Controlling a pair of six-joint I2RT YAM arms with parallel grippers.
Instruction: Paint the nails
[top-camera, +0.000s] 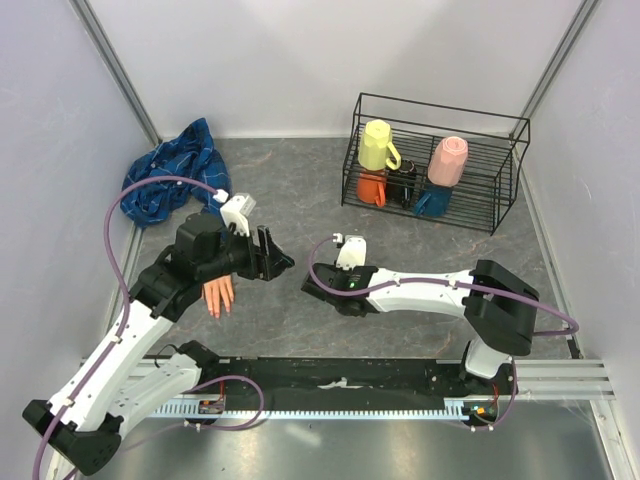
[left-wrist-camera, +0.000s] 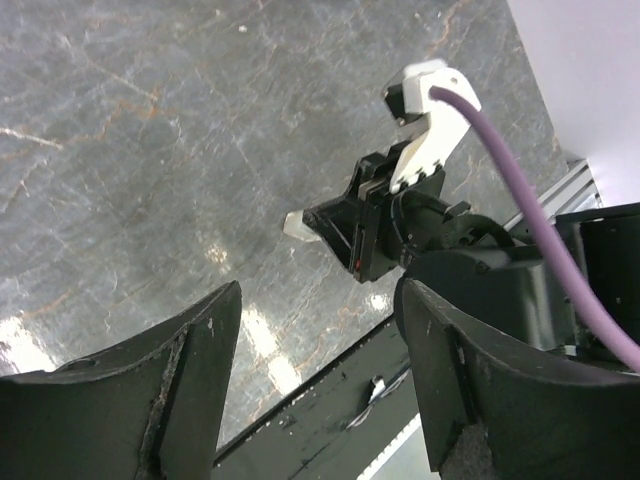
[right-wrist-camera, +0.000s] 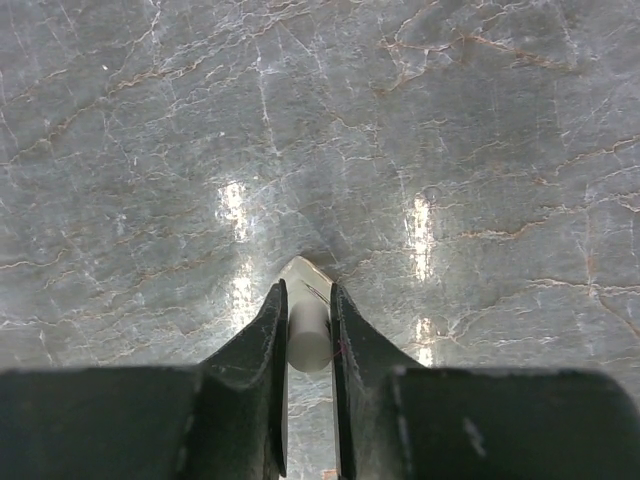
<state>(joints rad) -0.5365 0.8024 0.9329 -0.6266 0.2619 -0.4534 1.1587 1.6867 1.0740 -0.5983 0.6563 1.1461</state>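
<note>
The pale peach mannequin hand (top-camera: 219, 296) lies on the grey table, fingers toward the near edge, its wrist hidden under my left arm. Its nails are too small to make out. The blue plaid sleeve (top-camera: 172, 178) is bunched at the back left. My left gripper (top-camera: 276, 256) is open and empty, to the right of the hand and above the table; its jaws stand wide apart in the left wrist view (left-wrist-camera: 320, 400). My right gripper (right-wrist-camera: 306, 292) is shut on a small white-capped bottle (right-wrist-camera: 308, 335) low over the table; it faces the left gripper (top-camera: 279, 259).
A black wire rack (top-camera: 498, 130) at the back right holds a yellow cup (top-camera: 378, 145), a pink cup (top-camera: 448, 160), an orange cup and a blue cup. A black rail (top-camera: 340, 375) runs along the near edge. Grey walls close in both sides.
</note>
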